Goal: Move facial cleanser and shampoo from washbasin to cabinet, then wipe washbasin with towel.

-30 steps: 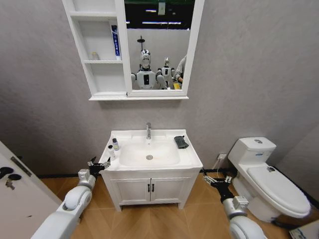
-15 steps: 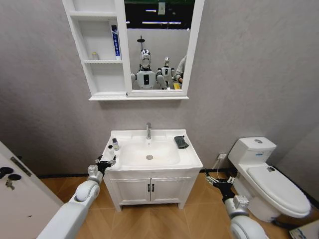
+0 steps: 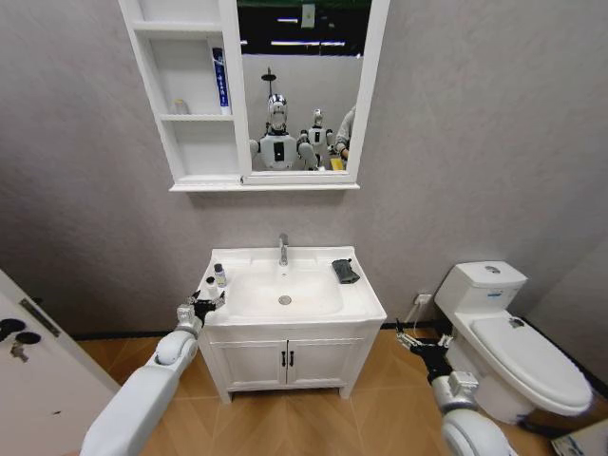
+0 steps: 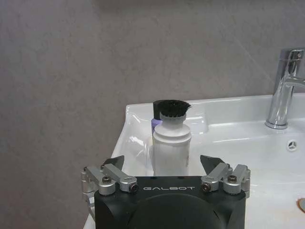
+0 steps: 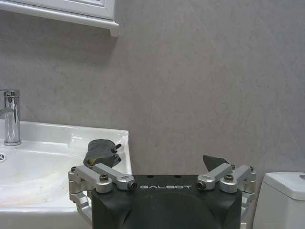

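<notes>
1. My left pincer (image 4: 164, 164) is spread open at the washbasin's (image 3: 366, 302) front-left corner, its fingers either side of a white bottle (image 4: 170, 150).
2. A second, dark-capped bottle (image 3: 219, 275) stands just behind on the left edge.
3. My right pincer (image 5: 162, 164) hangs open, low, off the right side.
4. The towel (image 3: 345, 271) lies at the back-right corner.
5. The cabinet (image 3: 195, 157) hangs above.

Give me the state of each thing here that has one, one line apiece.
Left hand: open, white bottle between its fingers.
Right hand: open, low beside the washbasin.
Towel: folded on the washbasin's right rim.
Vanity doors: shut.
Tap: no water visible.
</notes>
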Available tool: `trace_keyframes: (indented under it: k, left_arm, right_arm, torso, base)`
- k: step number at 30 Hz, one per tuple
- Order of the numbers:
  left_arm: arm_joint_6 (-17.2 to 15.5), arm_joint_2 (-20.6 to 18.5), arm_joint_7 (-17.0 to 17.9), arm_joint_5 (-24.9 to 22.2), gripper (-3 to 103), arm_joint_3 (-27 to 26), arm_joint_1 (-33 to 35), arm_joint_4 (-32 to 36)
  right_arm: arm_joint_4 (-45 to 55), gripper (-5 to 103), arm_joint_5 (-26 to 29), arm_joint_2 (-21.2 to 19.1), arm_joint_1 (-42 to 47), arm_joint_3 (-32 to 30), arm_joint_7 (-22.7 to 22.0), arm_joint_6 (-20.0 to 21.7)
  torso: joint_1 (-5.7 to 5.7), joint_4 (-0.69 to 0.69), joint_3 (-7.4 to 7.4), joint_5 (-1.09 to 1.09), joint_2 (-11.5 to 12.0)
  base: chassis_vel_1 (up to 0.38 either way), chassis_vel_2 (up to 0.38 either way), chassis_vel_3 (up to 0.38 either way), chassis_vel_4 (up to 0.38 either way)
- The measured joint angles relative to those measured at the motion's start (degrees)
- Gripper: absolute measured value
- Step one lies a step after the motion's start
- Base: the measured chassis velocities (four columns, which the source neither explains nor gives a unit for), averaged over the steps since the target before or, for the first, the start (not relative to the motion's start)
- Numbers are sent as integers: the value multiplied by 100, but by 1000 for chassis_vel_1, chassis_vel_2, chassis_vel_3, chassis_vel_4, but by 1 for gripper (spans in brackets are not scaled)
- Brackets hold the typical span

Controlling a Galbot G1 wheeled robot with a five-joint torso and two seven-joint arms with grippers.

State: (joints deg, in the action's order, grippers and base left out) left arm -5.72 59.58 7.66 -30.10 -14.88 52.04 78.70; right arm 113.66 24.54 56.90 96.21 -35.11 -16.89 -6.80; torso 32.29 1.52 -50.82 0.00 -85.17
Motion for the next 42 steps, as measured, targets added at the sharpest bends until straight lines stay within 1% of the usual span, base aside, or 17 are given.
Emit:
trace_keyframes:
  k: [7, 9, 11, 12, 15, 23, 27, 29, 30, 32, 33, 35, 36, 38, 39, 41, 42]
  left_arm:
    - [132, 63, -126, -8, 58, -95, -41, -209]
    - [140, 64, -146, -7, 58, -109, -18, -208]
    - [170, 83, -166, -6, 47, -141, 19, -193]
    - [170, 83, -166, -6, 47, -141, 19, -193]
    - [211, 87, -192, -6, 34, -191, 92, -85]
    - [149, -63, -228, -102, 32, -458, 395, 450]
    - [-91, -440, -192, -152, 32, -699, 634, 1114]
    - [-323, -760, -112, -334, 32, -893, 783, 1611]
    - [-323, -760, -112, -334, 32, -893, 783, 1611]
    - [-626, -1222, -42, -623, 32, -1119, 903, 2270]
    - [-626, -1222, -42, -623, 32, -1119, 903, 2270]
    - [-1025, -1746, 83, -1027, 32, -1336, 930, 2887]
    - [-1025, -1746, 83, -1027, 32, -1336, 930, 2887]
    - [-1445, -2226, 279, -1626, 32, -1495, 816, 3295]
    - [-1445, -2226, 279, -1626, 32, -1495, 816, 3295]
    - [-1705, -2688, 415, -2132, 32, -1526, 427, 3473]
    - [-1705, -2688, 415, -2132, 32, -1526, 427, 3473]
  right_arm:
    - [-2, 100, 111, -62, -47, 9, 16, -13]
    - [-2, 100, 115, -62, -44, 9, 16, -14]
    - [-2, 100, 119, -65, -24, 9, 17, -18]
    - [-2, 100, 119, -65, -24, 9, 17, -18]
    - [-1, 100, 130, -82, -16, 8, 18, -25]
    - [69, 100, 156, -43, 30, 1, 11, -23]
    - [68, 100, 107, -7, 23, 11, 4, -14]
    - [72, 100, 63, 7, 66, 54, 1, -4]
    - [72, 100, 63, 7, 66, 54, 1, -4]
    - [90, 100, 2, 8, 105, 92, 1, 1]
    - [90, 100, 2, 8, 105, 92, 1, 1]
    - [90, 100, -8, 4, 86, 120, -4, 18]
    - [90, 100, -8, 4, 86, 120, -4, 18]
    - [95, 100, 41, 1, 43, 158, -36, 72]
    - [95, 100, 41, 1, 43, 158, -36, 72]
    - [132, 100, 50, 32, -6, 184, -79, 113]
    - [132, 100, 50, 32, -6, 184, -79, 113]
  torso:
    - [0, -1, 0, 0, 0]
    - [0, -1, 0, 0, 0]
    - [0, 0, 0, 0, 0]
    - [0, 0, 0, 0, 0]
    - [-1, 0, 0, 0, 0]
    - [-1, 0, 0, -1, 0]
    - [-1, -1, 1, -1, 0]
    - [-1, -1, 0, -1, 0]
    - [-1, -1, 0, -1, 0]
    - [-1, -1, 1, -1, 0]
    - [-1, -1, 1, -1, 0]
    - [-1, -1, 1, 1, 0]
    - [-1, -1, 1, 1, 0]
    - [-1, -2, 1, -2, 0]
    - [-1, -2, 1, -2, 0]
    - [-1, -1, 1, -1, 0]
    - [-1, -1, 1, -1, 0]
  base:
    - [0, 0, 0, 0]
    - [0, 0, 0, 0]
    - [0, 0, 0, 0]
    - [0, 0, 0, 0]
    - [0, 0, 0, 0]
    - [0, 0, 0, 0]
    - [0, 0, 0, 0]
    - [0, 0, 0, 0]
    - [0, 0, 0, 0]
    - [0, 0, 0, 0]
    - [0, 0, 0, 0]
    - [0, 0, 0, 0]
    - [0, 0, 0, 0]
    - [0, 0, 0, 0]
    - [0, 0, 0, 0]
    - [0, 0, 0, 0]
    - [0, 0, 0, 0]
